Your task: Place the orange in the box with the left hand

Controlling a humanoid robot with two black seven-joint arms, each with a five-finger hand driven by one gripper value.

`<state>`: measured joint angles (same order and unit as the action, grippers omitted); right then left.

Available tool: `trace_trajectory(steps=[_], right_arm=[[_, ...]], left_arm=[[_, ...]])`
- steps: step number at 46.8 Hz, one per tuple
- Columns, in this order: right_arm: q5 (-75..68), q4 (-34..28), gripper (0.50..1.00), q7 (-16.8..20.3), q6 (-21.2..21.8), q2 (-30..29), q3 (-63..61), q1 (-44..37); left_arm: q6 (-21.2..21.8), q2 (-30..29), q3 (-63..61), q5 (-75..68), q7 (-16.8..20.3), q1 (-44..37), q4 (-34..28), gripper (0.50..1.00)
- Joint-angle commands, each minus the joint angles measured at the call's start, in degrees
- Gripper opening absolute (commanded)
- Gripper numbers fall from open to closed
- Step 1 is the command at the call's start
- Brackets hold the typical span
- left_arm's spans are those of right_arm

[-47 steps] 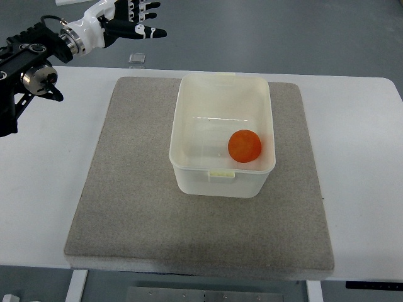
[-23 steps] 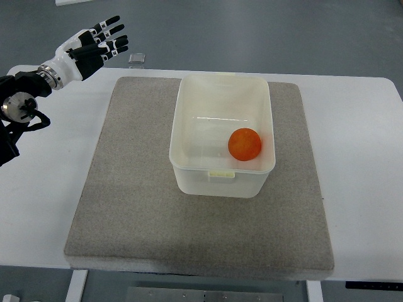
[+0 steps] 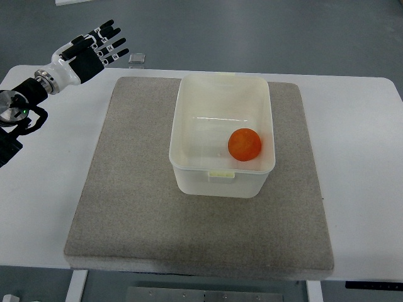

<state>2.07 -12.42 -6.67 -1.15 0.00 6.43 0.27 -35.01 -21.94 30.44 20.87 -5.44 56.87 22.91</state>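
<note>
The orange [image 3: 244, 145] lies inside the white plastic box [image 3: 189, 107], toward its front right corner. The box stands on a grey mat [image 3: 126, 201] on the white table. My left hand [image 3: 94, 50] is at the upper left, over the table's far left corner, well away from the box. Its fingers are spread and hold nothing. The right arm is out of view.
A small clear square object [image 3: 136, 59] lies at the table's far edge, just right of my left hand. The white table [image 3: 359, 163] extends bare to the right and left of the mat.
My left hand has drawn back to the left and lowered slightly, away from the box. The orange and the box have not moved.
</note>
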Motion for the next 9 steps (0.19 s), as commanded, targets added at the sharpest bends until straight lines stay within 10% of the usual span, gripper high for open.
trace_trajectory(steps=[1, 9], right_arm=[[-0.1, -0.7, 0.932, 0.0, 0.0, 0.0, 0.1, 0.0], [0.0, -0.9, 0.932, -0.4, -0.2, 0.0, 0.0, 0.0]], left_arm=[[0.0, 0.0, 0.1, 0.0, 0.1, -0.1, -0.1, 0.994], [0.0, -0.2, 0.4, 0.0, 0.1, -0.1, -0.1, 0.994]])
